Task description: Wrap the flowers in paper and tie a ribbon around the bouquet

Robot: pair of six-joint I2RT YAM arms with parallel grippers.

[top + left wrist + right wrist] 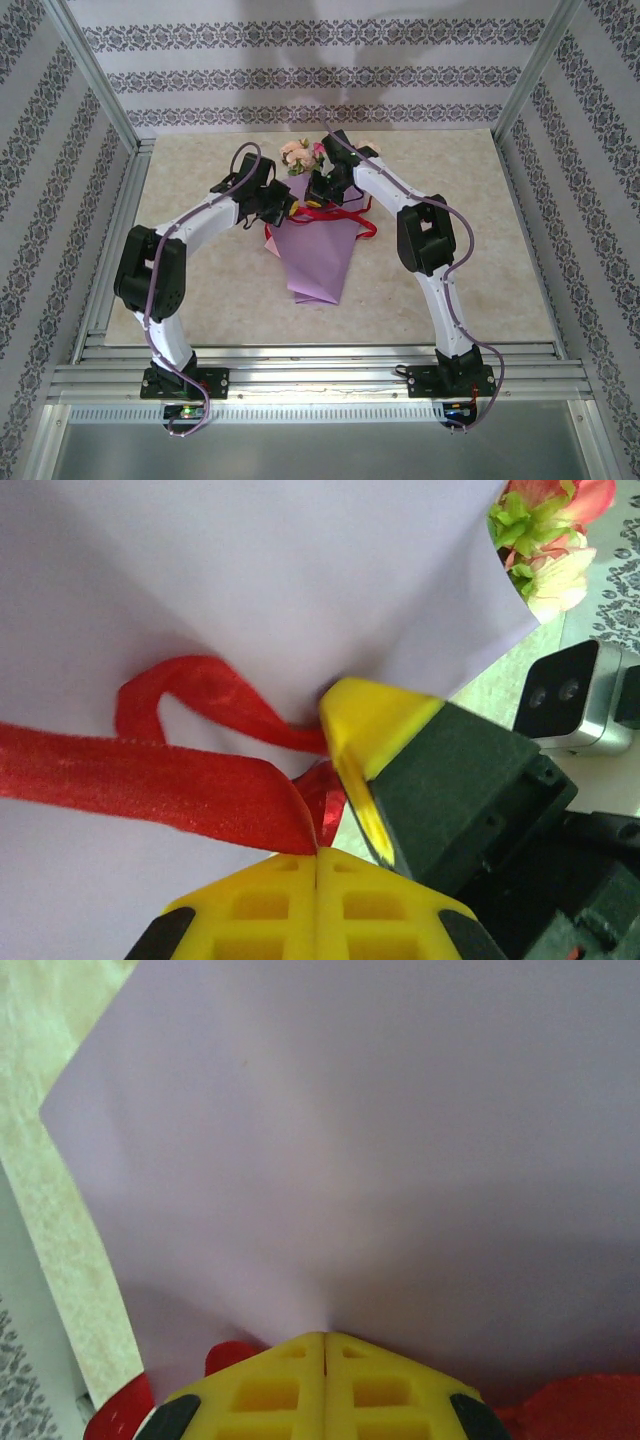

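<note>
1. Left pincer point(316, 865) is clamped on the ribbon point(150, 780); right pincer point(325, 1345) is shut (catch unclear), bouquet point(312, 255) just ahead of both.
2. Ribbon should be drawn taut evenly, paper point(400, 1110) left uncrushed.

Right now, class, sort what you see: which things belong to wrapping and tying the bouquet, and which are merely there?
Belonging to the job:
flowers
purple paper
red ribbon
left gripper
right gripper

Merely there:
table
patterned walls
metal frame
</note>
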